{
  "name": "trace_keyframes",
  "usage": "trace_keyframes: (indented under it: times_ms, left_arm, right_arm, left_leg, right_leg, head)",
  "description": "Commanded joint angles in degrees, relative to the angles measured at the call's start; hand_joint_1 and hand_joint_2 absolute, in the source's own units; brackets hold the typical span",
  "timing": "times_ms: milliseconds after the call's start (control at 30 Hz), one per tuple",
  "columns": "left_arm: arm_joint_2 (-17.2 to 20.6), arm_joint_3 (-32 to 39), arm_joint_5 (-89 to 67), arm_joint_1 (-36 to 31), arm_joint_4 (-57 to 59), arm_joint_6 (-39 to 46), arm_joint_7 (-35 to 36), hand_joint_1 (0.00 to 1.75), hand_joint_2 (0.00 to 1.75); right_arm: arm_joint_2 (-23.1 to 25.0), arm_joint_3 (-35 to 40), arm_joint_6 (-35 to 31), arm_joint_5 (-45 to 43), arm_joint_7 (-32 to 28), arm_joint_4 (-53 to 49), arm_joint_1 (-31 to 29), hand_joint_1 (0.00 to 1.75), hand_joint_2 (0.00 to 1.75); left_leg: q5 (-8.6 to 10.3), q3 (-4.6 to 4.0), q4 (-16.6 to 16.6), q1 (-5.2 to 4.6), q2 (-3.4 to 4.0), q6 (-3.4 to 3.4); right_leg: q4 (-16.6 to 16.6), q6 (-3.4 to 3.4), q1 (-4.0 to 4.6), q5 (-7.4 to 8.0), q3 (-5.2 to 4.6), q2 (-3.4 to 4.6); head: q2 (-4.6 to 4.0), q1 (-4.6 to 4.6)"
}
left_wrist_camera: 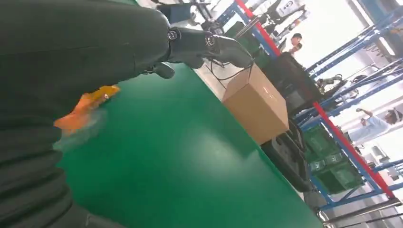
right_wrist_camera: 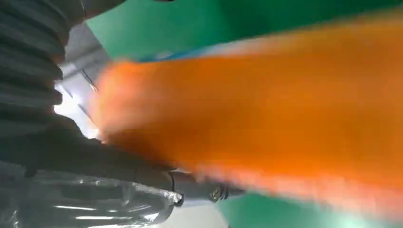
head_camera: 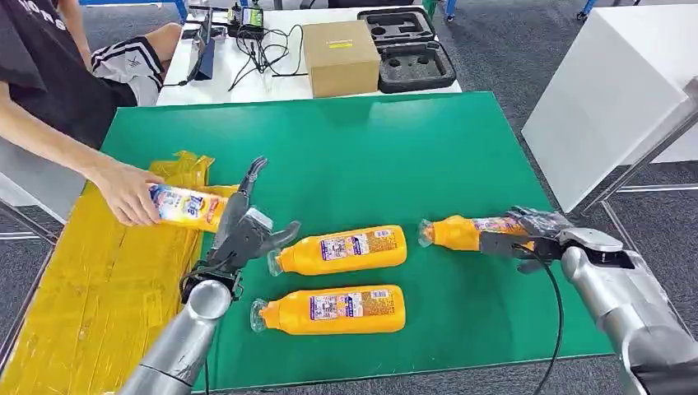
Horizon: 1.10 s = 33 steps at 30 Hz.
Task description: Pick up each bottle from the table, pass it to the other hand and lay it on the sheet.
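Two orange bottles lie side by side on the green mat, caps to the left. My right hand grips the base end of a third orange bottle at the right; up close this bottle is a blur against my fingers. My left hand hovers open, fingers spread, at the edge of the yellow sheet, just left of the upper bottle's cap. A person's hand holds a fourth bottle on the sheet. An orange bottle shows beside my left hand.
A cardboard box and a black foam case stand on the white table behind the mat. Cables and devices lie beside them. A white cabinet stands to the right. The person sits at the far left.
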Motion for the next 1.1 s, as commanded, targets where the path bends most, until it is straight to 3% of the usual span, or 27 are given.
trace_keyframes:
  times_ms: [33, 100, 133, 167, 400, 567, 667, 733, 867, 1000, 1100]
  left_arm:
    - [0.49, -1.13, 0.37, -2.99, 5.15, -0.03, 0.36, 0.00, 1.75]
    - [0.66, -1.37, 0.63, -3.41, 5.63, 0.02, 0.50, 0.00, 1.75]
    - [0.71, -1.37, 0.69, -3.54, 5.84, 0.17, 0.64, 0.00, 1.75]
    - [0.72, -1.36, 0.69, -3.58, 5.86, 0.19, 0.65, 0.00, 1.75]
    - [1.17, -1.58, 0.91, -3.88, 6.75, 0.37, 0.65, 0.00, 1.75]
    - [1.46, -1.18, 0.85, -1.84, 5.18, 0.65, 0.71, 0.00, 1.75]
    - [1.46, -1.10, 0.69, -1.37, 4.89, 0.85, 0.62, 0.00, 1.75]
    - [1.38, -0.67, 0.26, -0.20, 4.16, 1.01, 0.49, 0.00, 1.75]
    - [0.88, 0.29, -1.19, 2.69, 1.41, 1.73, 0.63, 0.00, 1.75]
    - [0.41, 0.22, -2.48, 3.44, 0.24, 1.68, 1.10, 0.00, 1.75]
    - [0.35, -0.16, -2.77, 2.94, 0.20, 1.50, 1.29, 0.00, 1.75]
  right_arm:
    - [-0.02, 4.09, 2.16, -0.20, 0.57, 8.89, -3.48, 0.00, 1.75]
    - [-0.27, 5.34, 4.60, -0.57, 2.36, 9.52, -3.76, 0.00, 1.75]
    - [-0.53, 5.73, 4.31, -0.71, 2.91, 9.59, -3.54, 0.61, 1.75]
    - [-0.52, 5.71, 4.23, -0.76, 3.00, 9.60, -3.54, 1.75, 1.75]
    - [-1.16, 5.35, 2.46, -2.22, 3.24, 9.32, -1.31, 1.75, 1.75]
    - [0.76, 2.88, -8.21, -2.13, 5.09, 6.77, 0.33, 1.75, 1.75]
    - [0.92, 2.30, -9.87, -2.33, 5.07, 5.95, 0.67, 1.75, 1.75]
    - [1.60, -0.16, -16.26, -2.00, 6.07, 3.45, 2.56, 1.75, 1.75]
    - [7.02, -11.18, -28.98, -1.94, 12.60, -9.23, 9.80, 1.75, 1.75]
    - [12.81, -19.88, -34.94, -1.96, 13.77, -29.23, 20.76, 1.75, 1.75]
    - [14.66, -21.68, -37.02, -1.78, 13.41, -34.65, 23.50, 1.75, 1.75]
  left_leg:
    - [-0.09, 0.28, -0.01, 0.05, 0.05, -0.12]
    - [-0.07, 0.32, -0.02, 0.04, -0.02, -0.14]
    - [-0.05, 0.28, -0.02, 0.05, -0.03, -0.13]
    - [-0.03, 0.19, -0.01, 0.06, -0.03, -0.09]
    - [-0.06, 0.47, -0.08, 0.08, -0.10, -0.14]
    - [-0.04, 0.39, -0.06, 0.07, 0.02, -0.10]
    - [-0.04, 0.38, -0.06, 0.05, 0.08, -0.10]
    - [-0.05, 0.37, -0.06, 0.03, 0.09, -0.10]
    - [-0.07, 0.39, -0.08, 0.05, 0.19, -0.10]
    - [-0.18, 0.50, -0.10, 0.12, 0.38, -0.18]
    - [-0.06, 0.21, -0.05, 0.15, 0.10, -0.11]
  right_leg:
    - [-0.04, -0.10, 0.07, -0.07, 0.28, -0.04]
    - [-0.05, -0.11, 0.07, -0.07, 0.31, -0.13]
    - [-0.05, -0.11, 0.07, -0.05, 0.27, -0.14]
    - [-0.06, -0.07, 0.07, -0.02, 0.20, -0.10]
    - [-0.15, -0.11, 0.10, -0.06, 0.51, -0.22]
    - [-0.13, -0.08, 0.08, -0.01, 0.40, -0.05]
    - [-0.10, -0.08, 0.06, 0.00, 0.37, 0.01]
    - [-0.08, -0.08, 0.05, -0.01, 0.36, 0.01]
    - [-0.10, -0.07, 0.07, 0.01, 0.36, 0.10]
    - [-0.10, -0.14, 0.14, -0.03, 0.42, 0.27]
    - [-0.02, -0.09, 0.14, -0.03, 0.18, 0.03]
  head:
    - [0.00, -0.02]
    - [0.00, -0.02]
    - [0.00, 0.00]
    - [0.00, 0.00]
    - [0.00, 0.00]
    - [0.00, 0.00]
    - [0.00, 0.00]
    - [0.00, -0.02]
    - [0.00, 0.00]
    - [0.00, 0.00]
    - [0.00, -0.04]
